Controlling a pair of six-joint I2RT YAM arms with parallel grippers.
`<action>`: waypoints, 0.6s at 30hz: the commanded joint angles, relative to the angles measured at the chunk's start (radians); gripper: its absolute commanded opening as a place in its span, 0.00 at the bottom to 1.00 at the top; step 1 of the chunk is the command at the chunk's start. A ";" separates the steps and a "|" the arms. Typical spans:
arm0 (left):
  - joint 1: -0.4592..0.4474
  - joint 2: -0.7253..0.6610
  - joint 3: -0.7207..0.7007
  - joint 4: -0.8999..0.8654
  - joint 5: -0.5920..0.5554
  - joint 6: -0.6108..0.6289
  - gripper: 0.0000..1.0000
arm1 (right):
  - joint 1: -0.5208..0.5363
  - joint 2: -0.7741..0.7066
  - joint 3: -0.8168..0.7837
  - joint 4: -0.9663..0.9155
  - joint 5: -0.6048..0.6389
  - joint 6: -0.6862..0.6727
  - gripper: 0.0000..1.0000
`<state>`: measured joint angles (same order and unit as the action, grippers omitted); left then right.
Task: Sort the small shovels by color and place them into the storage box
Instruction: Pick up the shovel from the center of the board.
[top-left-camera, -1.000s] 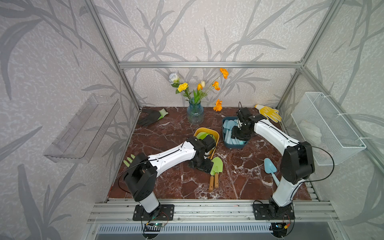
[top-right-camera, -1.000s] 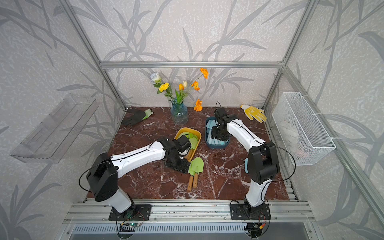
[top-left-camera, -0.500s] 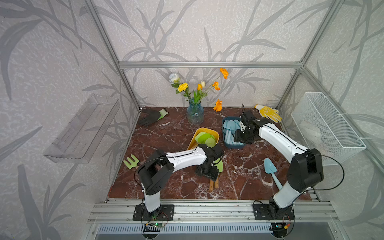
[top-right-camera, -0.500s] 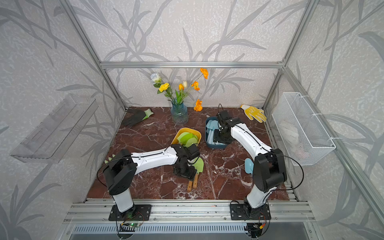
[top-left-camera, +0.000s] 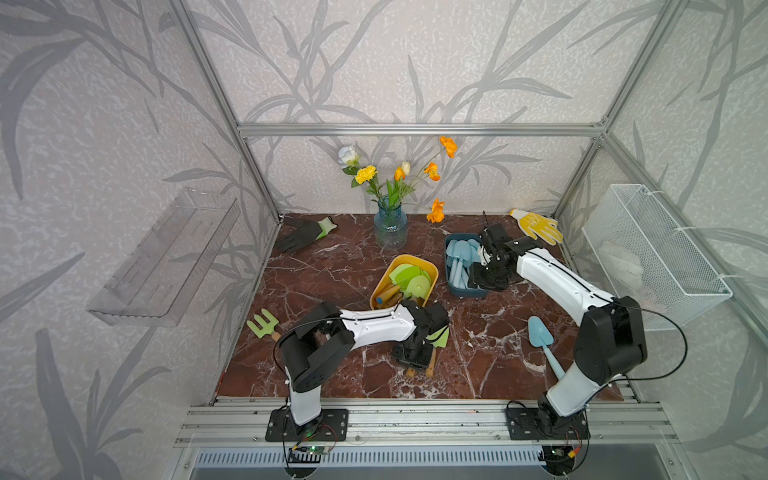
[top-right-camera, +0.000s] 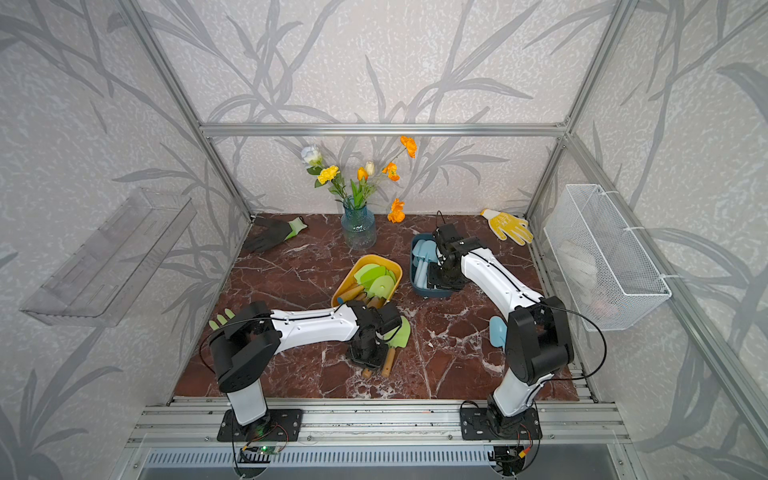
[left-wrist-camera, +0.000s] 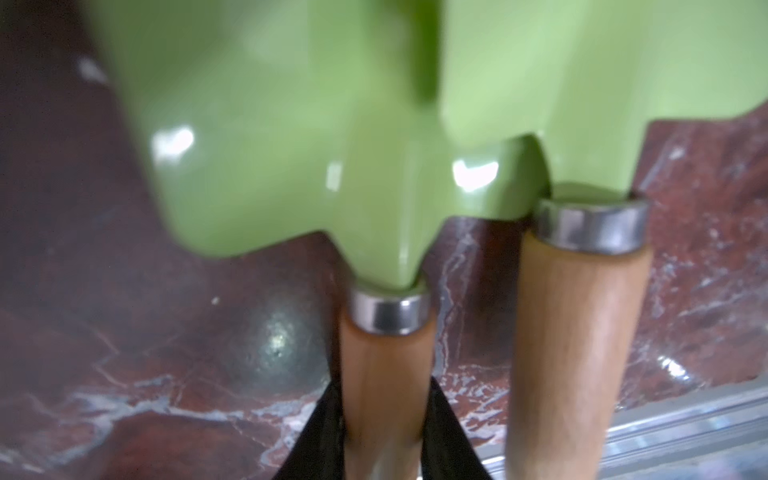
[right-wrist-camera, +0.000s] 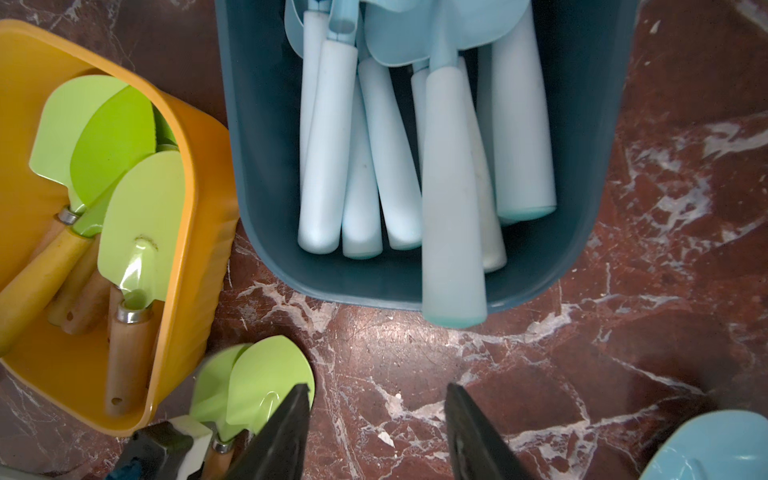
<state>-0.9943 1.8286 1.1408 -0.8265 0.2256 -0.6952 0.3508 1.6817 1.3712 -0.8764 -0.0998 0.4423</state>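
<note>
Two green shovels (top-left-camera: 437, 336) lie side by side on the table (top-left-camera: 332, 270), just in front of the yellow box (right-wrist-camera: 212, 232). Both have glossy lime blades, metal collars and plain wooden handles. The left gripper (left-wrist-camera: 384, 415) is clamped on the handle of the held shovel (left-wrist-camera: 384, 353), with a black finger (left-wrist-camera: 320, 440) on each side of the wood. The other shovel (left-wrist-camera: 582, 332) lies just beside it, handles nearly parallel and blades overlapping.

In the yellow box at least three more green blades (right-wrist-camera: 141, 216) show. One has a yellow handle and the rest have wooden ones. The dark blue box (right-wrist-camera: 257, 166) holds the pale blue shovels (right-wrist-camera: 390, 166), all plastic, with at least seven handles packed together. One handle rests on the near rim and sticks out over it. A single blue shovel (top-left-camera: 540, 332) lies alone on the table near the right arm's base.

The left arm reaches low across the front of the table, its forearm about level and its wrist bent down over the pair. The right arm stretches toward the back. The right gripper (right-wrist-camera: 377, 390) hangs over the near end of the blue box, its fingers apart with nothing between them.

Further out are one green rake (top-left-camera: 264, 324), one vase (top-left-camera: 390, 230) of flowers, one black glove (top-left-camera: 301, 237) and one yellow glove (top-left-camera: 538, 228).
</note>
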 joint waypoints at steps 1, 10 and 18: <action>-0.006 0.030 0.019 -0.066 -0.063 0.000 0.08 | 0.001 -0.027 -0.009 -0.005 -0.009 -0.011 0.54; -0.006 0.077 0.296 -0.312 -0.279 0.080 0.00 | -0.006 -0.037 -0.011 -0.007 0.004 -0.009 0.54; 0.015 0.123 0.513 -0.433 -0.368 0.152 0.00 | -0.026 -0.062 -0.019 -0.001 0.005 0.004 0.54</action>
<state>-0.9924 1.9511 1.5795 -1.1690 -0.0296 -0.5823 0.3313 1.6611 1.3586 -0.8730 -0.1055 0.4408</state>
